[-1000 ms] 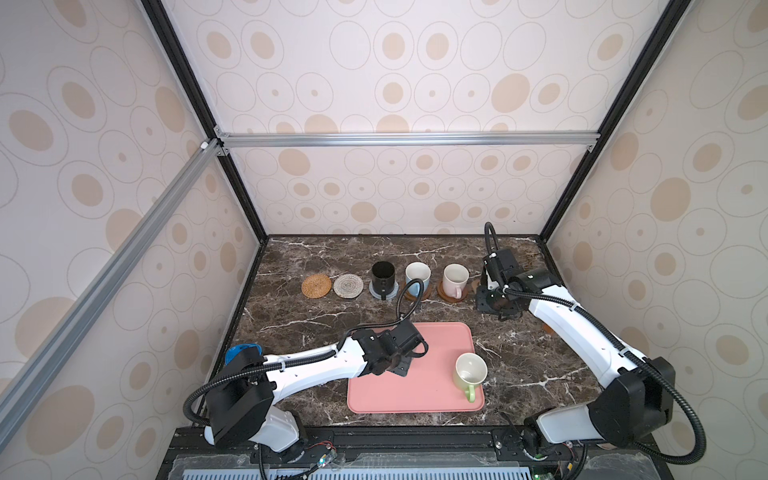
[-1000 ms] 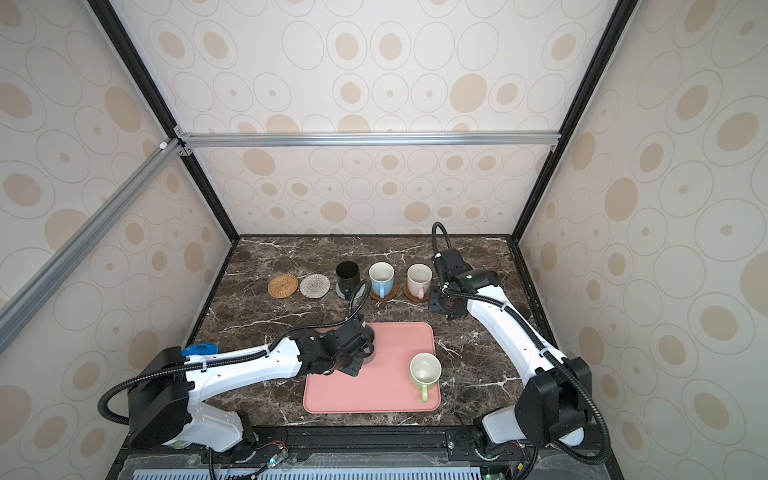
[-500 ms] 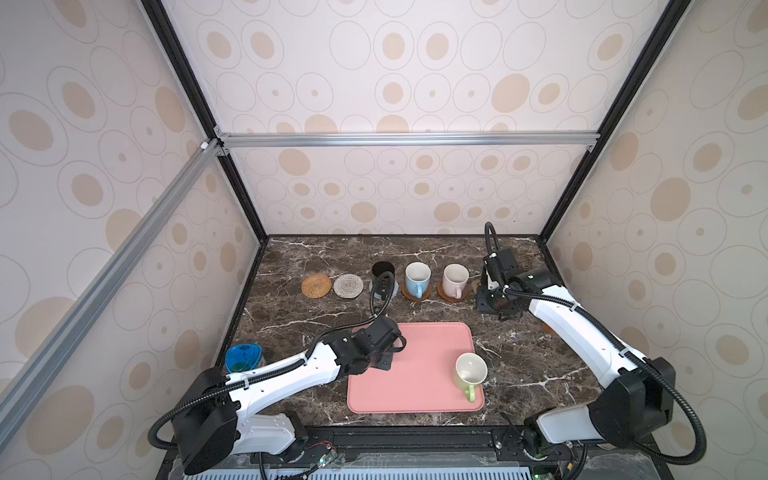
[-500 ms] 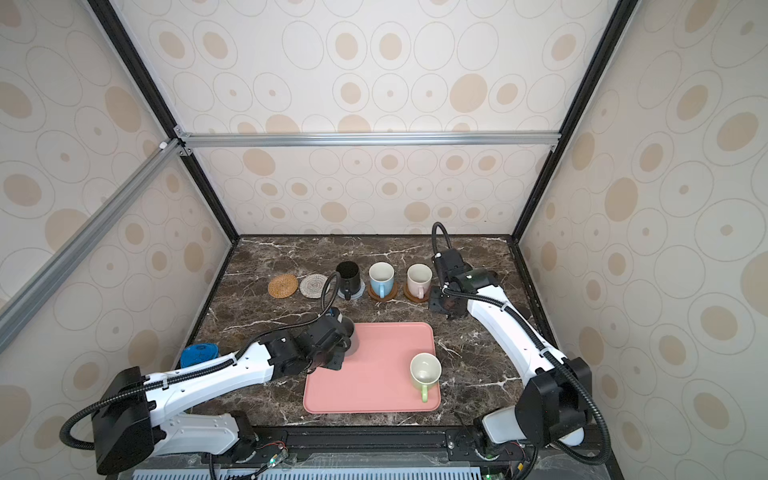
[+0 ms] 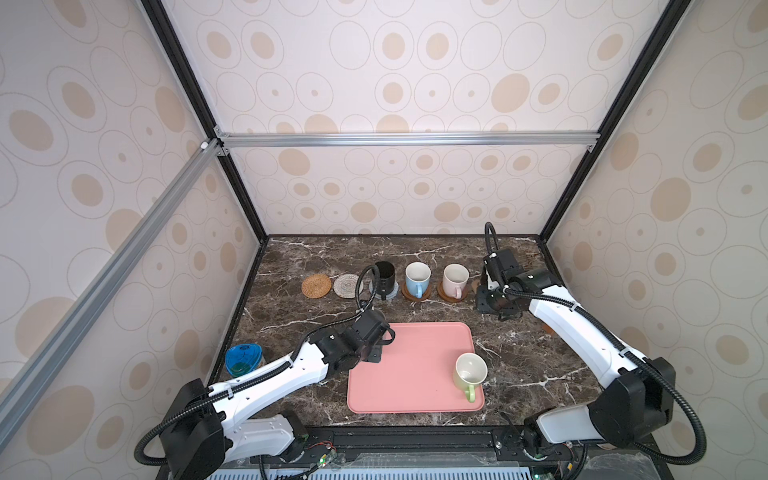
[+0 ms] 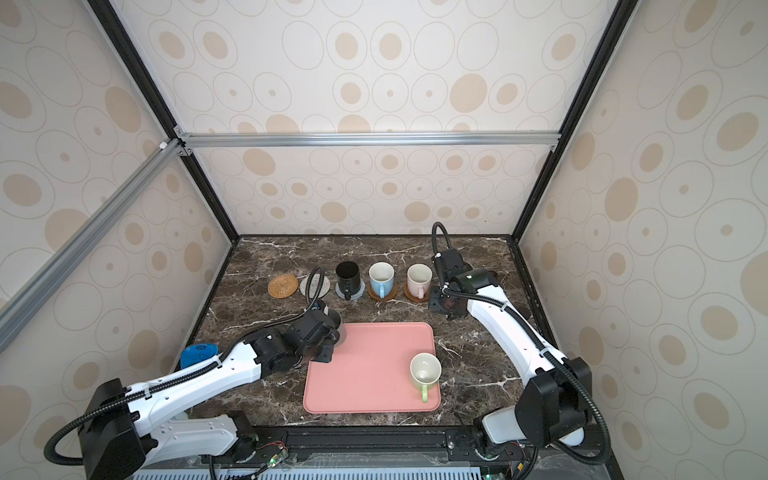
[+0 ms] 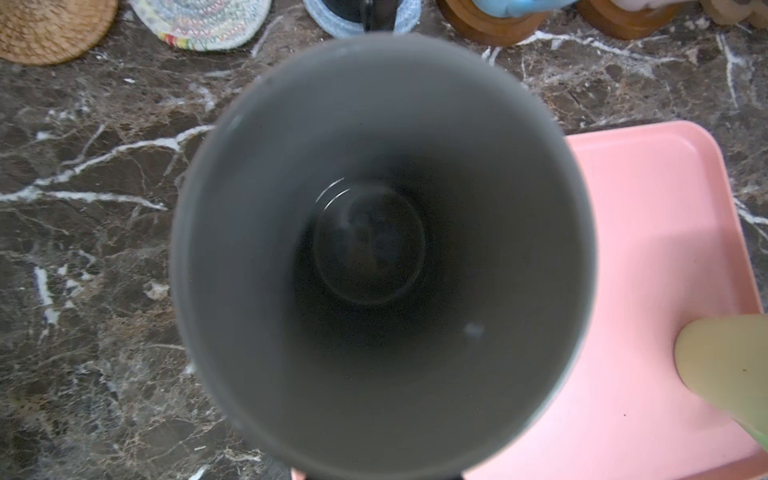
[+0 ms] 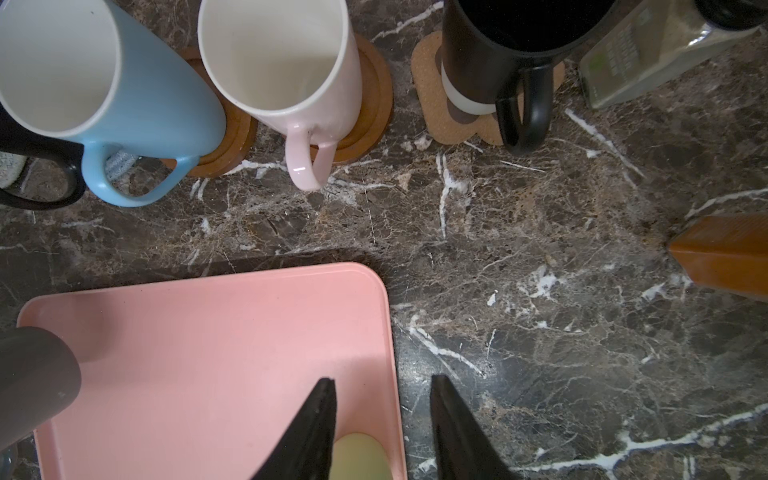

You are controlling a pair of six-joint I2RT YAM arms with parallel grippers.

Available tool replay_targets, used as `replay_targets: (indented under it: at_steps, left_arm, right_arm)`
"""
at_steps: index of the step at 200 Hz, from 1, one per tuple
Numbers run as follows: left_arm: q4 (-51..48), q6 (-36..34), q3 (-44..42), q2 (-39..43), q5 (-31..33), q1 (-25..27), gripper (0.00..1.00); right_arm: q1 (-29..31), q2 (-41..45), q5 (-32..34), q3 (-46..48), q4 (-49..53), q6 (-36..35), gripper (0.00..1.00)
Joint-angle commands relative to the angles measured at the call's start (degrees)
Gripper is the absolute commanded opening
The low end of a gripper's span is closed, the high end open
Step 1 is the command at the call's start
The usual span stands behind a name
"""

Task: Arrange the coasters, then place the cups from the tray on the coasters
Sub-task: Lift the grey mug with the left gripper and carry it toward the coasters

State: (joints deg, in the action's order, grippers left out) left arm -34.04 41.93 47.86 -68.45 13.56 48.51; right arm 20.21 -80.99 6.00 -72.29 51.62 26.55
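The left gripper [image 5: 376, 334] is clamped on a grey mug [image 7: 382, 257], held upright at the far-left corner of the pink tray [image 5: 415, 374], straddling the tray's edge and the marble tabletop [image 5: 286, 299]. The mug sits directly beneath the wrist, its mouth filling the left wrist view, and the point of contact is hidden. A pale green mug [image 5: 469, 372] stands on the tray's near-right part, handle toward the near edge. Along the far side run, left to right, a bare tan rattan coaster [image 5: 316, 286] and a bare cream woven coaster [image 5: 347, 285], then a black mug [image 5: 384, 276], a light blue mug [image 5: 417, 278] and a pale pink mug [image 5: 455, 279], each on a coaster. The right gripper [image 8: 382, 379], jaws narrowly apart and holding nothing, hangs just right of that row, near a second black mug [image 8: 498, 54] on a paw-shaped coaster [image 8: 432, 83].
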Motion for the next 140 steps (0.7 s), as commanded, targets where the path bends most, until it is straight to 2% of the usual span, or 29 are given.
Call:
replay_targets:
  at_steps: [1, 140]
  left_arm:
    - [0.39, -2.01, 1.8, 2.08, 5.17, -1.12, 0.06]
    - [6.27, -12.51, 3.3, 1.69, 5.24, -11.13, 0.04]
  right_arm:
    - [-0.27, 0.7, 0.06, 0.32, 0.72, 0.45, 0.41]
    - [-0.38, 2.5, 1.76, 1.43, 1.44, 0.62, 0.41]
